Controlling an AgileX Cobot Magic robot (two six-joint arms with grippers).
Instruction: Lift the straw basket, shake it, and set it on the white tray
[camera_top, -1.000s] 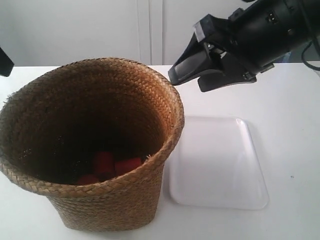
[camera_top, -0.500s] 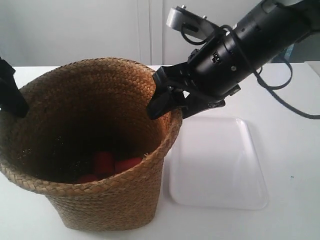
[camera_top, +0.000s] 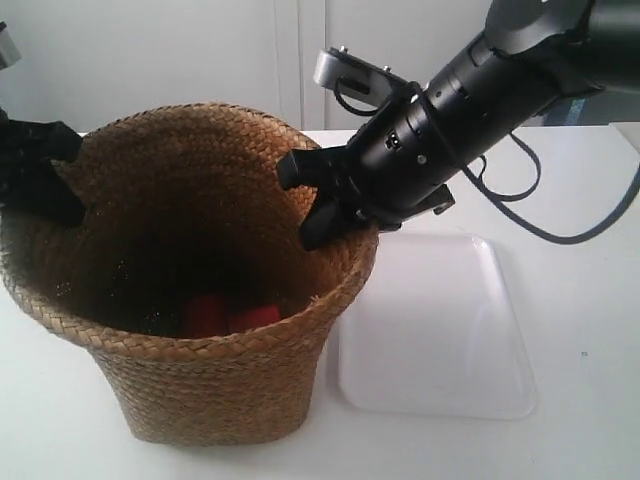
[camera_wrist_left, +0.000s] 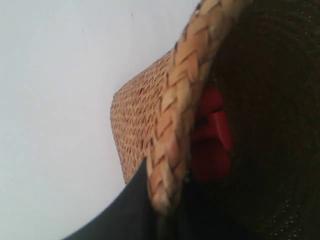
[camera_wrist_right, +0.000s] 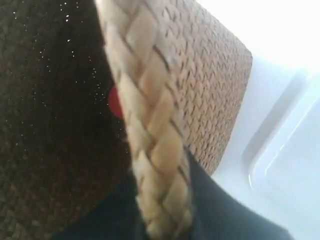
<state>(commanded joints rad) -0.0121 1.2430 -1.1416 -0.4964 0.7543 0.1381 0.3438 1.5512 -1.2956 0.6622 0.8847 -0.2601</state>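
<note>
The straw basket (camera_top: 215, 385) stands left of the white tray (camera_top: 440, 330), with red blocks (camera_top: 225, 315) at its dark bottom. My right gripper (camera_top: 318, 200), on the arm at the exterior view's right, straddles the rim on the side nearest the tray. In the right wrist view the right gripper (camera_wrist_right: 162, 220) is shut on the braided rim (camera_wrist_right: 150, 130), one finger inside and one outside, with the tray (camera_wrist_right: 295, 165) beside it. My left gripper (camera_top: 62, 175) holds the opposite rim. Seen from the left wrist, the left gripper (camera_wrist_left: 167, 210) clamps the rim (camera_wrist_left: 175, 125), red blocks (camera_wrist_left: 212, 135) beyond.
The white table (camera_top: 580, 200) carries the basket and tray. A pale wall with cabinet seams (camera_top: 300, 60) rises behind. A black cable (camera_top: 560, 235) loops from the right arm over the table near the tray's far corner.
Both grippers came down onto the basket's rim and closed on opposite sides. The rim now sits a little higher and further right than before.
</note>
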